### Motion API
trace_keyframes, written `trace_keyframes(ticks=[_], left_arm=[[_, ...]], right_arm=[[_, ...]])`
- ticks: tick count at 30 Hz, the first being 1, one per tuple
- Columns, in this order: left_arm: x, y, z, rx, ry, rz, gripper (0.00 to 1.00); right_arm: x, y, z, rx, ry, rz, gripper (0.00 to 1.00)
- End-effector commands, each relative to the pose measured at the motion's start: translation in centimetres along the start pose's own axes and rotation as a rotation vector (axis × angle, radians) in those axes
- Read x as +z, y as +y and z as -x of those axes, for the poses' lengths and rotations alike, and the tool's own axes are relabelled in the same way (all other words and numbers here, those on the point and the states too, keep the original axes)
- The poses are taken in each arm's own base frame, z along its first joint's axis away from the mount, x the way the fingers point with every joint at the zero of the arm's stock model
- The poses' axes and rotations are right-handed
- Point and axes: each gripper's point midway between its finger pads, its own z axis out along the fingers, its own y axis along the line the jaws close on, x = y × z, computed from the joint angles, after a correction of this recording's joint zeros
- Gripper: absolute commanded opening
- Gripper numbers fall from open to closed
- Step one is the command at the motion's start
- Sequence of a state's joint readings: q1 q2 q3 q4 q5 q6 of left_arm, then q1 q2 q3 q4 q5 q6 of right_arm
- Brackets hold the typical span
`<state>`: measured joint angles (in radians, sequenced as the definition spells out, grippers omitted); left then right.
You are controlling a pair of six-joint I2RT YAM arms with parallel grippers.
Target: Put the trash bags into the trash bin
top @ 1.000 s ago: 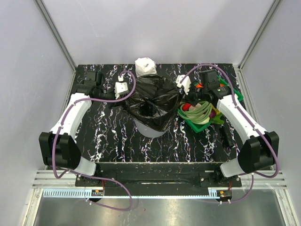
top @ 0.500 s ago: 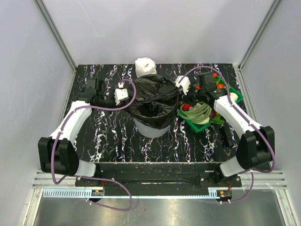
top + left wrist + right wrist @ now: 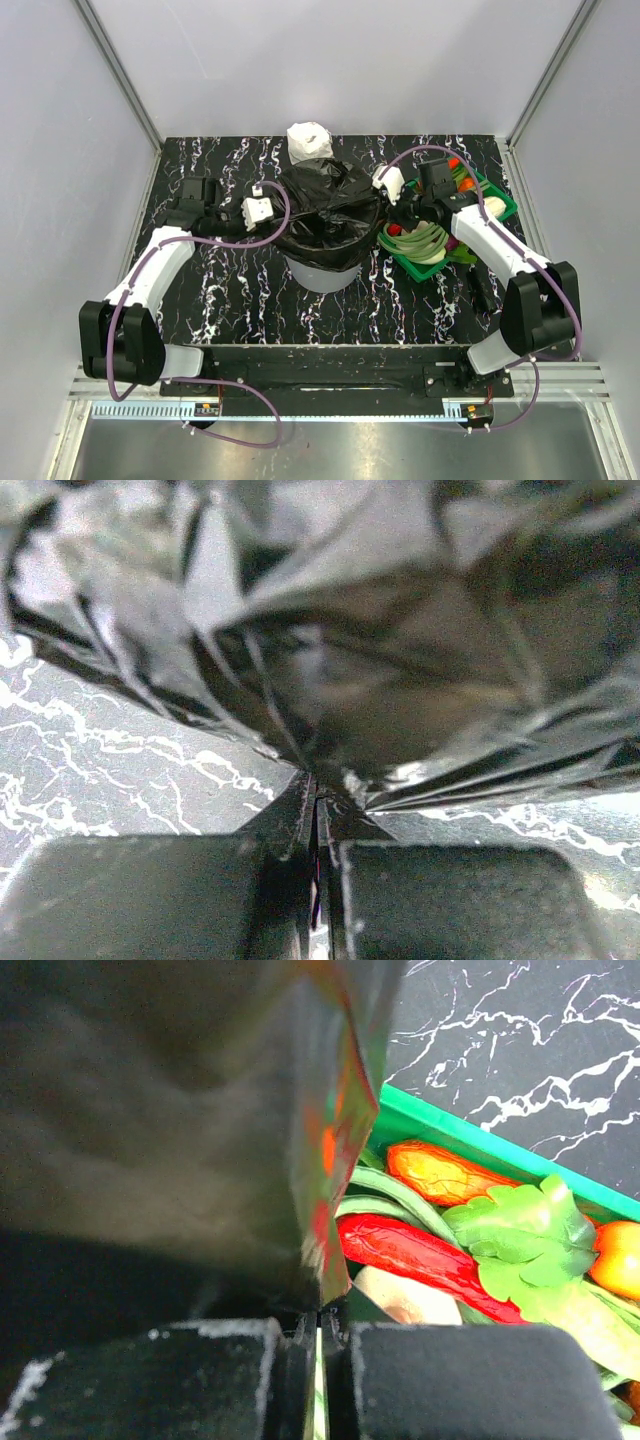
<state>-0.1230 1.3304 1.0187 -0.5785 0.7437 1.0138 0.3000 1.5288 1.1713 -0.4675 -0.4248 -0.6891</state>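
Two robot arms are bolted at the near edge of a black, white-veined worktop (image 3: pixel 230 285): the left arm (image 3: pixel 150 268) and the right arm (image 3: pixel 512 252), both reaching inward.

Between them stands one light-grey round trash bin (image 3: pixel 318 273), upright near the middle of the worktop. One glossy black trash bag (image 3: pixel 325 205) is draped over its mouth. The film bunches above the rim and sags into the opening, covering the upper part of the bin wall.

The left claw (image 3: pixel 315 820) is pressed together, pinching a fold of the bag's left edge. The film fans out from between its fingers. The right claw (image 3: pixel 320 1325) is also pressed together, pinching the bag's right edge, where the film rises straight from its tips.

Just right of the bin sits one green basket (image 3: pixel 440 1128) of vegetables, under the right claw. It holds a red pepper (image 3: pixel 400 1250), an orange piece (image 3: pixel 440 1172) and a leafy green (image 3: pixel 525 1245).

Farthest back, one white wrapped roll (image 3: pixel 309 140) lies behind the bin.
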Motion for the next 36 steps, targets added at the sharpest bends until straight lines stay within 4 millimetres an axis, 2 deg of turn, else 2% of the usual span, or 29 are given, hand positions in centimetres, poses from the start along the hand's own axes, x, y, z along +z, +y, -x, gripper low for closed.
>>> trace_keyframes(ticks=[1, 9, 17, 28, 36], left_arm=[[-0.5, 1.9, -0.1, 0.071, 0.023, 0.092, 0.0], [-0.1, 2.6, -1.4, 0.127, 0.04, 0.155, 0.0], [0.3, 2.4, -2.4, 0.141, 0.052, 0.161, 0.0], [-1.0, 1.5, -0.9, 0.143, -0.152, 0.137, 0.0], [-0.4, 1.5, -1.7, 0.153, -0.132, 0.108, 0.0]], right_arm=[[0.6, -1.2, -0.9, 0.029, 0.034, -0.059, 0.0], [1.2, -2.6, -2.4, 0.058, 0.088, -0.132, 0.0], [1.7, -2.1, -3.6, 0.072, 0.115, -0.126, 0.0], [0.8, -2.1, -3.1, 0.192, 0.012, -0.005, 0.0], [1.7, -1.2, -3.9, 0.222, 0.023, 0.046, 0.0]])
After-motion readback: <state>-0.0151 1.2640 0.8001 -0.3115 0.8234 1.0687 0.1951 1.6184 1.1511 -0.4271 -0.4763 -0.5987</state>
